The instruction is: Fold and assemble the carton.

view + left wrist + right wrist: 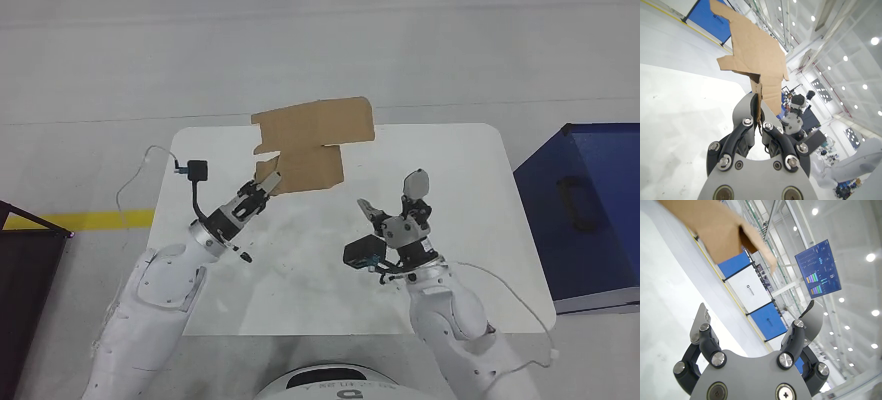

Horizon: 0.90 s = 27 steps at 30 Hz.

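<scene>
A brown cardboard carton (312, 145), flattened with flaps sticking out, hangs in the air over the far middle of the white table (470, 160). My left gripper (267, 185) is shut on the carton's lower left corner; in the left wrist view the carton (757, 56) rises from between the gripper (758, 106). My right gripper (392, 195) stands open to the right of the carton, below it and apart from it, nothing between its fingers. In the right wrist view the carton (719, 236) hangs beyond the spread gripper (759, 311).
A blue bin (590, 215) stands off the table's right side. A dark object (25, 280) sits at the left edge, beside a yellow floor line (100, 218). A small black box on a cable (196, 170) rides on the left arm.
</scene>
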Each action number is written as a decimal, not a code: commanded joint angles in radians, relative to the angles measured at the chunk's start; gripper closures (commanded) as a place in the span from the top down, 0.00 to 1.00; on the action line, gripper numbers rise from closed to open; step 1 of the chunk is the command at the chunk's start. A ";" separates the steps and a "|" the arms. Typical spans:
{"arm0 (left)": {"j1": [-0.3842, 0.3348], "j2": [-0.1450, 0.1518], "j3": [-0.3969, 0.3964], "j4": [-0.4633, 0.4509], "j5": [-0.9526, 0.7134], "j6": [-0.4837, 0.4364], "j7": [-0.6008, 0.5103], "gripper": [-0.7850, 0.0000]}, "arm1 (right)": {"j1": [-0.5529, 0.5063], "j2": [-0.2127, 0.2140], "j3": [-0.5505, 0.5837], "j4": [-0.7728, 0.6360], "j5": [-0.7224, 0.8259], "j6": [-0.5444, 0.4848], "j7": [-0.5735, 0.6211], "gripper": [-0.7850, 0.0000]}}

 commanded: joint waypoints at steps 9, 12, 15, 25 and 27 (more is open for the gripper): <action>-0.106 -0.026 0.131 0.002 0.146 -0.064 0.137 0.00 | 0.108 -0.020 0.022 0.187 1.449 -0.456 -0.060 1.00; -0.115 -0.030 0.147 0.010 0.170 -0.081 0.154 0.00 | 0.147 -0.024 0.025 0.226 1.647 -0.553 -0.034 1.00; -0.120 -0.033 0.152 0.016 0.166 -0.086 0.157 0.00 | 0.170 -0.027 0.013 0.249 1.783 -0.647 -0.022 1.00; -0.121 -0.038 0.176 0.027 0.154 -0.067 0.119 0.00 | 0.242 -0.040 -0.026 0.268 1.799 -0.684 -0.044 0.72; -0.121 -0.039 0.180 0.027 0.150 -0.068 0.113 0.00 | 0.253 -0.043 -0.034 0.276 1.785 -0.669 -0.063 0.49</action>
